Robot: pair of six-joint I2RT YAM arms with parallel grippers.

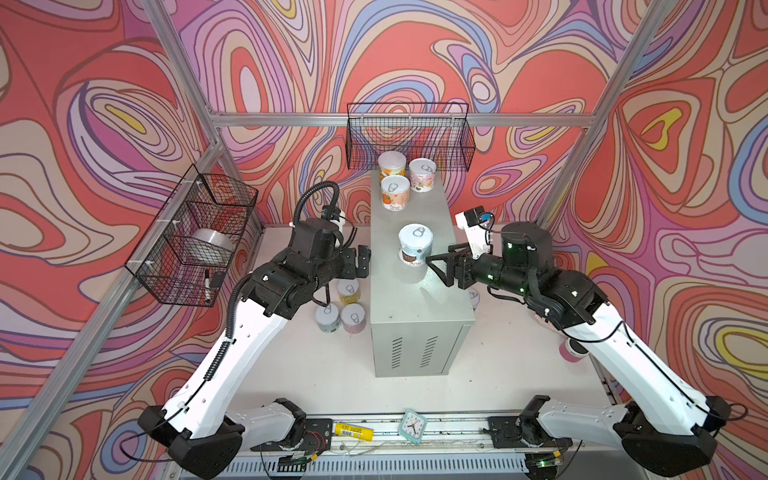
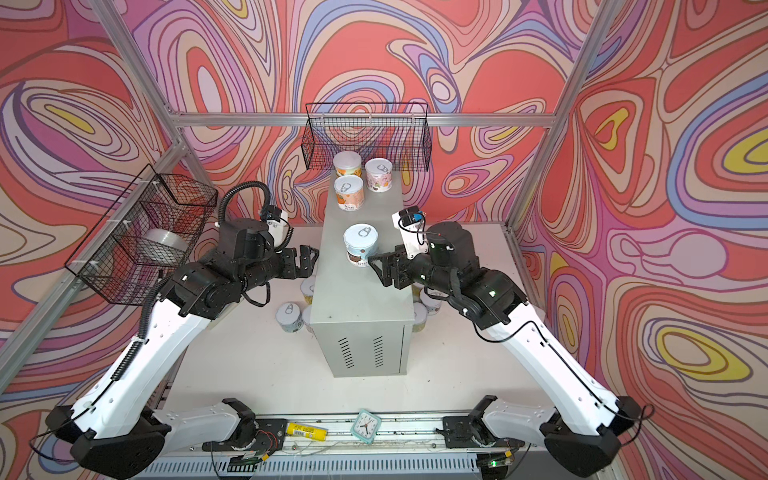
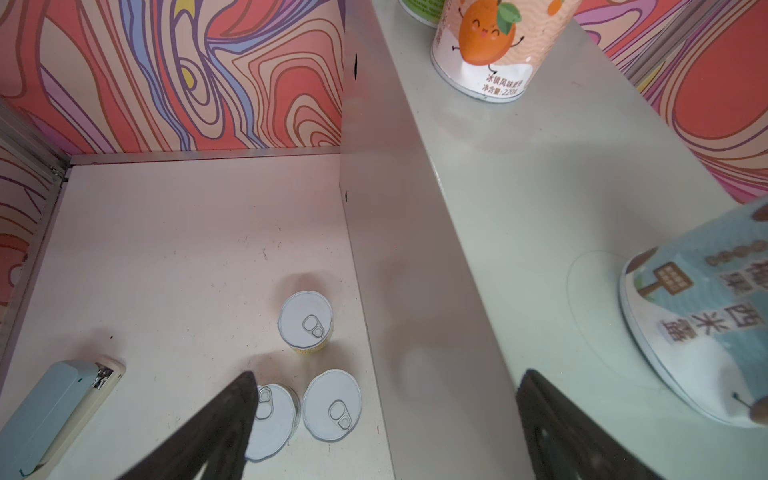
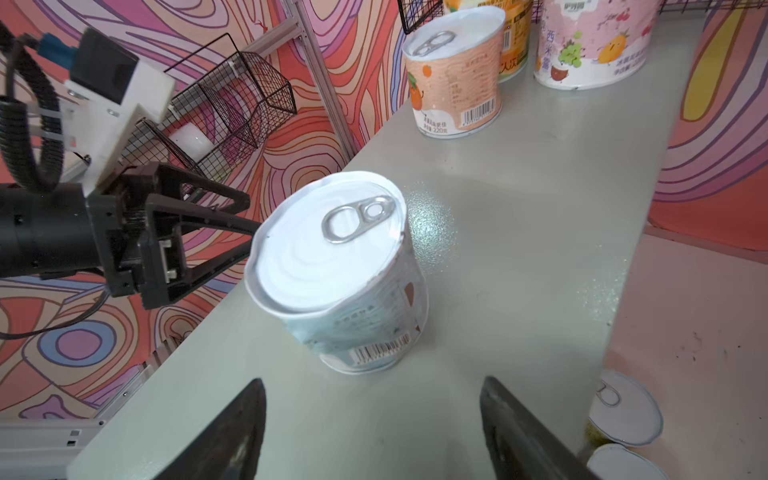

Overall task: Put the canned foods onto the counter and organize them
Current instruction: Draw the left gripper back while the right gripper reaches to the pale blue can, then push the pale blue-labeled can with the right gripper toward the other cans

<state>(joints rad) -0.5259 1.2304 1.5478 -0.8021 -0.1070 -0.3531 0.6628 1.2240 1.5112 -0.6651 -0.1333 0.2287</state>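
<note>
**Cans on the counter:** A pale-blue can [image 1: 415, 245] is shown standing upright near the middle of the counter [image 1: 419, 307], its pull-tab lid facing up. It is flanked by two arms.

The left gripper [image 1: 364, 261] is seen at the counter's edge on the left arm's side. Its jaws are spread wide with nothing between them. In the left wrist view one finger [image 3: 232, 415] appears over the tabletop and its partner over the counter's top.

The right gripper [image 1: 437, 272] is positioned over the counter's opposite edge, jaws moderately parted and empty. Its fingertips are just beside the can's base; whether they touch cannot be told.

At the counter's far end an orange-label can [image 1: 395, 193], a pink-label can [image 1: 422, 175] and a yellow-label can [image 1: 392, 163] are grouped closely together.

Three further cans [image 1: 348, 291] are seen standing on the white tabletop [image 1: 311, 374] beside the counter on the left arm's side. At least two more cans [image 2: 431, 301] are glimpsed against its other side, partly hidden.
</note>
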